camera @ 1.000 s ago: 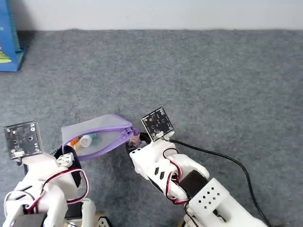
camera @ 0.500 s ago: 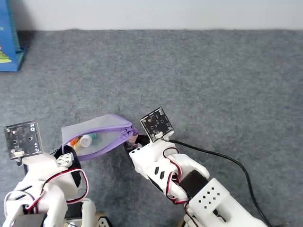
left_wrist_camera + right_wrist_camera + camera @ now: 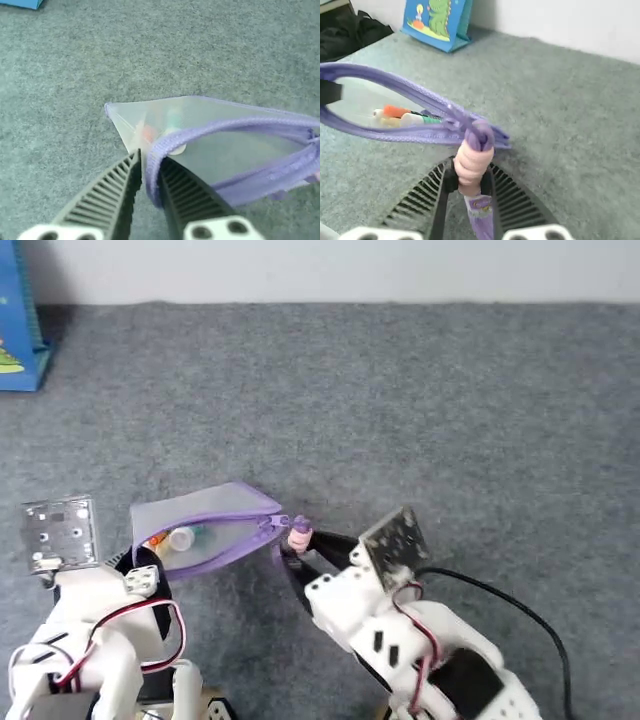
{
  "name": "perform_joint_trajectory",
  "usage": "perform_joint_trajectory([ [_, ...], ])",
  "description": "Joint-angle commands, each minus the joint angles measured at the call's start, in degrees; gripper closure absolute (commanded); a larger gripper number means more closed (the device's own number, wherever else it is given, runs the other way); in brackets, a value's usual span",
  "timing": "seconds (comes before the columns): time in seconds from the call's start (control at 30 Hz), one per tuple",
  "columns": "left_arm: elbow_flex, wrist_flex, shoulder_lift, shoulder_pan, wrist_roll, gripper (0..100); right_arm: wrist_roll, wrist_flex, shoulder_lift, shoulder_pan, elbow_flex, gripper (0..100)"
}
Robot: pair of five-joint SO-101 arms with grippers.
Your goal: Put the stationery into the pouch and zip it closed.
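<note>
**Both tools clamped on the open pouch**

The left tool [image 3: 141,159] is closed on one end of the pouch [image 3: 205,508]. Its two ribbed fingers pinch the purple zipper edge and the clear corner beside it. The right tool [image 3: 468,174] is closed on the zipper pull [image 3: 471,162], a pink ridged charm with a purple tag hanging below it. The charm is held between the tips of that tool's dark fingers. The pull sits at the opposite end of the pouch from the left tool, so the pouch spans the gap between the two.

The pouch is clear plastic with a purple zipper [image 3: 405,134]. The zipper's two bands stand apart along most of their length and meet only at the slider by the pull, so the mouth is open. Inside lies the stationery [image 3: 178,537]: small pieces in orange, white and green, close together toward the end the left tool holds. Whether the pouch's underside touches the surface I cannot tell.

In the high view the pouch sits close in front of the two white arms, over the grey, carpet-like tabletop [image 3: 450,420]. A black cable [image 3: 500,590] runs from the right arm across the tabletop. A blue box [image 3: 18,335] stands at the far left corner by the white wall [image 3: 320,270], well apart from the pouch.
</note>
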Motion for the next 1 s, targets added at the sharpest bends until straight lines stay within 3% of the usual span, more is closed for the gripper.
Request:
perform_joint_trajectory([
  [0.0, -2.9, -0.3, -0.3, -0.4, -3.3, 84, 1.2, 1.9, -5.2, 0.7, -1.4, 99.1],
  [0.2, -9.4, 0.3, -0.3, -0.5, -3.2, 69, 1.1, 2.2, -6.6, 0.7, -1.5, 99.1],
  [0.57, -17.7, 1.7, -0.4, -0.3, -3.7, 68, 1.1, 2.3, -6.7, 0.7, -1.6, 99.1],
  [0.77, -12.7, 1.7, -0.4, -0.3, -16.4, 68, -6.2, 4.4, -6.7, 1.5, -1.8, 99.1],
  [0.97, -7.3, 1.7, -0.3, -0.3, -29.8, 68, -12.9, 2.2, -6.7, 10.0, -1.6, 99.1],
])
